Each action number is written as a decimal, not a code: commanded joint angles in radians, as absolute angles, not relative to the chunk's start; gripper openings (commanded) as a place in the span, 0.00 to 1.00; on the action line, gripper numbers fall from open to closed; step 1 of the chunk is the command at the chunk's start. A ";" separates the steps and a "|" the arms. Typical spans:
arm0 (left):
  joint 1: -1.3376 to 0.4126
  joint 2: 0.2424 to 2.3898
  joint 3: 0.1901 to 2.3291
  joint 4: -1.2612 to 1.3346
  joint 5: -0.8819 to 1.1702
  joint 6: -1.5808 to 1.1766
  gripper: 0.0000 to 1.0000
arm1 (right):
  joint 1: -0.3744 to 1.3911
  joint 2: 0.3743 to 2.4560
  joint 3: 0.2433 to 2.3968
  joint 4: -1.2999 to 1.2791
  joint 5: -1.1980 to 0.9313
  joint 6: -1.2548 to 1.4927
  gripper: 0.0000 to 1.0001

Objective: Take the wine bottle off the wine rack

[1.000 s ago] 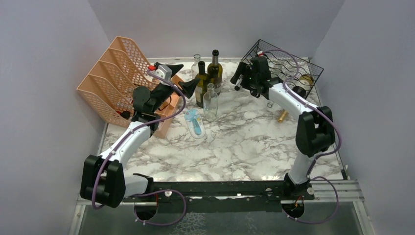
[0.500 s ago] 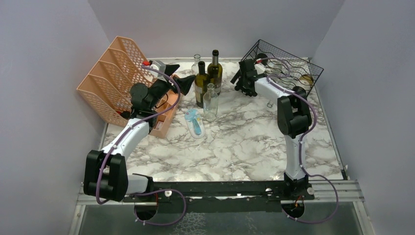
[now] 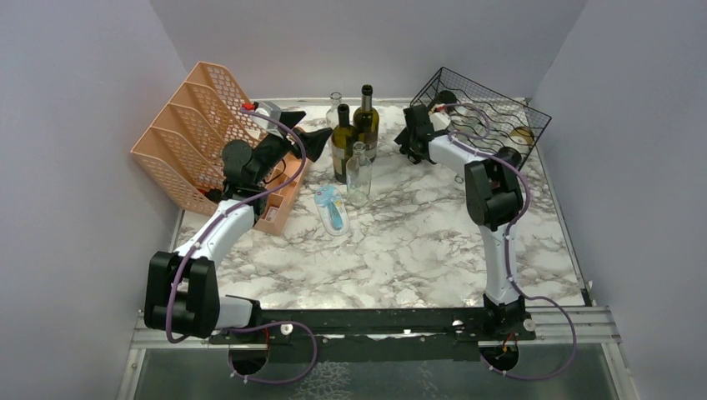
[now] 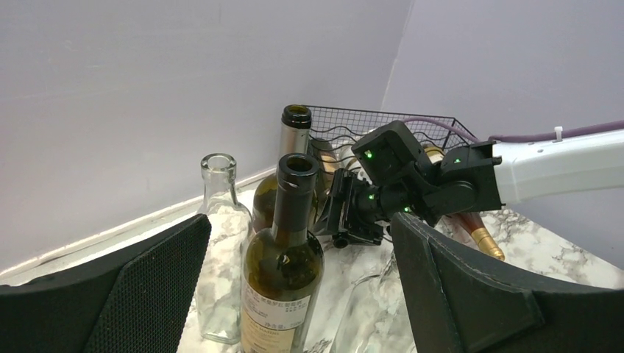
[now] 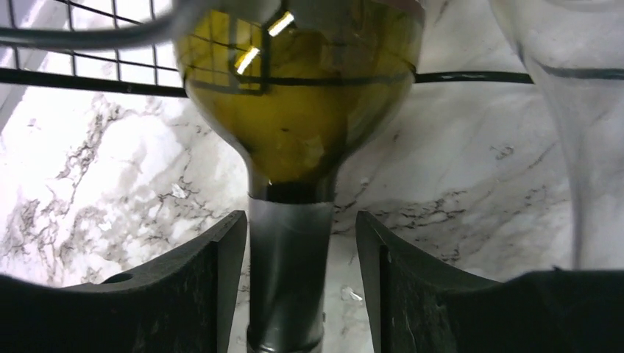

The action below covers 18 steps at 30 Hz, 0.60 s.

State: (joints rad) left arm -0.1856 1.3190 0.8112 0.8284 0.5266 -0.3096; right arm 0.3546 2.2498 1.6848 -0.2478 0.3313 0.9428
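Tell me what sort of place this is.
Likely a lab test cell: plain walls box in a marble-look table, two arms bolt to a rail at its edge, and bottles, a rack and an organizer sit as props.

Black wire wine rack; olive-green glass wine bottle, grey foil neck; white marble table, grey veins.

Bright, even light from above fills the scene, and shadows on the white-and-grey marble counter are soft and short, with pale glare along its near right edge. Up close, the olive-green glass wine bottle shows two small bright reflections, slightly soft. The black jaws in both wrist views are dark and a little blurred.
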 commanded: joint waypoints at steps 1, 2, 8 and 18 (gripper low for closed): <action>-0.171 1.331 0.851 0.856 0.552 -0.328 0.99 | 0.359 2.305 1.729 -0.219 0.397 0.976 0.57; -0.169 1.334 0.851 0.856 0.553 -0.331 0.99 | 0.359 2.304 1.724 -0.209 0.402 0.980 0.56; -0.163 1.344 0.854 0.862 0.560 -0.344 0.99 | 0.359 2.304 1.721 -0.171 0.395 0.972 0.54; -0.157 1.352 0.858 0.868 0.572 -0.359 0.99 | 0.359 2.265 1.698 -0.146 0.327 0.977 0.30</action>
State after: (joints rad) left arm -0.1642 1.3525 0.8223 0.8284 0.5385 -0.3439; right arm 0.3546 2.2795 1.7016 -0.1883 0.3519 0.9764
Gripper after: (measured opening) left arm 0.992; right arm 0.352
